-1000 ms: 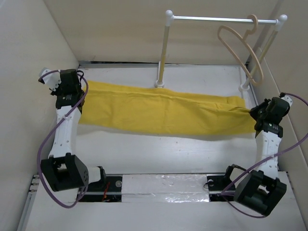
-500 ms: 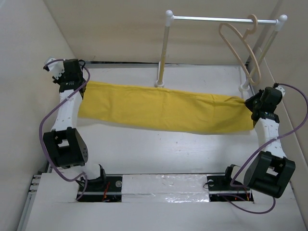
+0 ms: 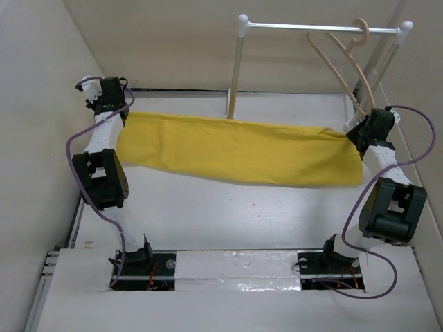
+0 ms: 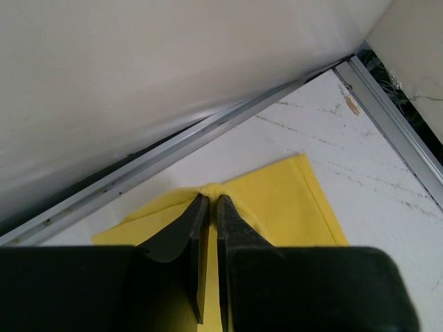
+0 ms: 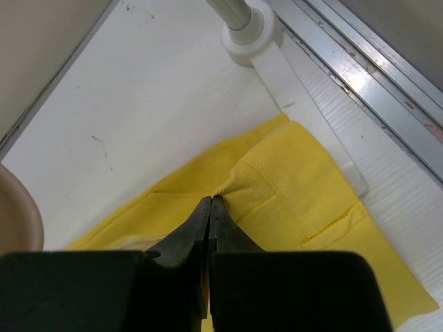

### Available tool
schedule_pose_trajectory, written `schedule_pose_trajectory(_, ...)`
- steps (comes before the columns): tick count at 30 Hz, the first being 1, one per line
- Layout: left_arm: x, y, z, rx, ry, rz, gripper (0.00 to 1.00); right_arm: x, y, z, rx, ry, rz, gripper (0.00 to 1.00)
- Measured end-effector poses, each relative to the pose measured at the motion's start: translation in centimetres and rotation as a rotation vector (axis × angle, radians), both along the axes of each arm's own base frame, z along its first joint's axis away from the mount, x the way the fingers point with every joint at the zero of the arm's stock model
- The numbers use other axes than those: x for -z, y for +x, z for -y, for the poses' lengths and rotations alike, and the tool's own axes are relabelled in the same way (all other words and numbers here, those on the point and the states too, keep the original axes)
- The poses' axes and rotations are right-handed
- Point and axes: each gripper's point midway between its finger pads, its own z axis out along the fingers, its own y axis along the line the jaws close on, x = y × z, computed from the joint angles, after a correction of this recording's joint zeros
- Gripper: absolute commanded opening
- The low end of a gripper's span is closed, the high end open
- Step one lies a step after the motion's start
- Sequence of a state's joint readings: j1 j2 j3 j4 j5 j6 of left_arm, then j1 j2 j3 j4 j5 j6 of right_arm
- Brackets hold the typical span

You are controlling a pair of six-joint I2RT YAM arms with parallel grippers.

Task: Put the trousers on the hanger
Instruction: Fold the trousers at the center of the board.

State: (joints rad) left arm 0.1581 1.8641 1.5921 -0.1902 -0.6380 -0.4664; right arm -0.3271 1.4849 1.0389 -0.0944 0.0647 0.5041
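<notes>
The yellow trousers [image 3: 242, 152] hang stretched in a long band between my two grippers, above the table. My left gripper [image 3: 118, 114] is shut on their left end; the left wrist view shows its fingers pinching a fold of the yellow fabric [image 4: 277, 200]. My right gripper [image 3: 354, 135] is shut on their right end, and its wrist view shows the jaws closed on the waistband part of the trousers [image 5: 291, 187]. The beige hanger [image 3: 346, 66] hangs by its hook on the rack bar at the back right, just above my right gripper.
The white-posted rack [image 3: 237, 76] with a metal bar [image 3: 304, 28] stands at the back; its right post base [image 5: 250, 28] lies close to my right gripper. Walls close in the left, back and right sides. A metal rail [image 4: 387, 117] runs along the table's edge.
Both arms have lowered and moved back, carrying the trousers down and toward the rack. My right gripper has come closer to the hanger, which has swung slightly.
</notes>
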Motion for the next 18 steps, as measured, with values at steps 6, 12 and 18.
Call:
schedule_pose_trajectory(6,2.0,3.1,-0.1,0.041,-0.001,-0.014,0.08,1.0,3.2,0.3,-0.003,-0.012,-0.017,0.00)
schedule_pose_trajectory(12,4.7,5.4,-0.6,0.071,-0.001,-0.058,0.45,2.2,4.7,-0.2,-0.013,-0.022,-0.027,0.22)
schedule_pose_trajectory(18,4.8,5.7,-0.5,0.100,-0.011,-0.045,0.49,0.8,5.4,-0.9,-0.042,-0.034,0.016,0.73)
